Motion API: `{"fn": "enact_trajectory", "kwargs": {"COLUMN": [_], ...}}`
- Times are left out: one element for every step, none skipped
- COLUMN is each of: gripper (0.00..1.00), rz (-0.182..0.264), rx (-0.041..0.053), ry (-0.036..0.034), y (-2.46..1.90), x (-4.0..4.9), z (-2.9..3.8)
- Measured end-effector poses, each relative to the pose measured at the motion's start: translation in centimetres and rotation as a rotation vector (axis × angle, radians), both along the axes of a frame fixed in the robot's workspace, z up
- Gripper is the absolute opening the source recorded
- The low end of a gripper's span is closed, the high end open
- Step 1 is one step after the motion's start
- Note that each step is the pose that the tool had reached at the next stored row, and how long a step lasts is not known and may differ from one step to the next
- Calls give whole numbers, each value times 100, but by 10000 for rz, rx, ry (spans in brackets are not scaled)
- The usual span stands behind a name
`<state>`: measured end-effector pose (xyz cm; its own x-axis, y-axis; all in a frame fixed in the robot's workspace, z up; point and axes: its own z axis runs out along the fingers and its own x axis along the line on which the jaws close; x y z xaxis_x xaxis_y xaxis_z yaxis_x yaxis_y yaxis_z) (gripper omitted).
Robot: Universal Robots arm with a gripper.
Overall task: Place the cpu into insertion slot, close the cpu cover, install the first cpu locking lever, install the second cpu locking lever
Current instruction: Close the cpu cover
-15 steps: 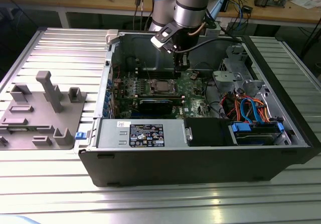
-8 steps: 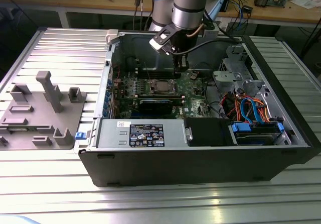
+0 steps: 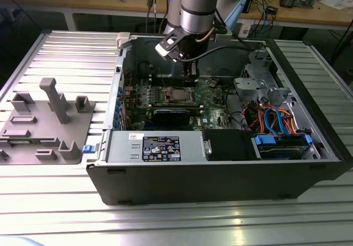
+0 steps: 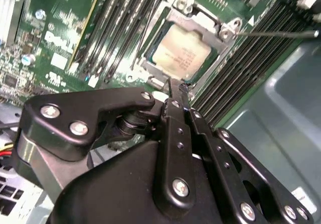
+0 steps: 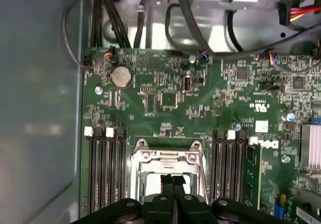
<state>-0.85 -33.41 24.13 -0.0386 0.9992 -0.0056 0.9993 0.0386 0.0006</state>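
Ribbed aluminium table (image 3: 55, 213) bears an open computer case (image 3: 220, 180), with a grey fixture tray (image 3: 44, 124) at the exterior view's left. In that view the gripper (image 3: 190, 78) hangs inside the case, over the far side of the insertion slot (image 3: 177, 95).

In the second wrist view the cpu (image 4: 181, 57) sits in the slot, and the cpu cover (image 4: 199, 23) lies flat around it. The 2 fingers (image 4: 175, 108) are pressed together and pinch nothing. Their tips are just short of the socket's edge, so the chip lies straight ahead of them. 1 thin lever rod (image 4: 281, 33) juts from a socket corner. Its long axis slants over the memory slots (image 4: 251, 68), and I judge it unlatched.

In the first wrist view the fingertips (image 5: 165, 184) meet directly over the cover's window.
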Motion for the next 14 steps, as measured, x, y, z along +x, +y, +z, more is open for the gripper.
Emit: {"fn": "enact_trajectory", "kwargs": {"gripper": [11, 11, 11, 11, 11, 11, 11, 11, 11, 11, 11, 11, 11, 11], "rz": [-1, 0, 1, 0, 0, 0, 1, -1, -1, 0, 1, 1, 19, 40], "rx": [0, -1, 0, 0, -1, 1, 1, -1, 0, 10, 19, 25, 31, 30], "ry": [0, -1, -6, -10, -13, -18, -19, -19, -20, -21, -23, -26, -32, -32], "y": [0, 0, 0, 0, 0, 0, 0, 0, -1, 0, 0, 0, 0, 0], "x": [-18, -47, -94, -138, -165, -192, -223, -242, -253, -289, -307, -314, -329, -336], "z": [-15, -34, -55, -72, -81, -91, -102, -107, -111, -121, -126, -132, -147, -155]}}
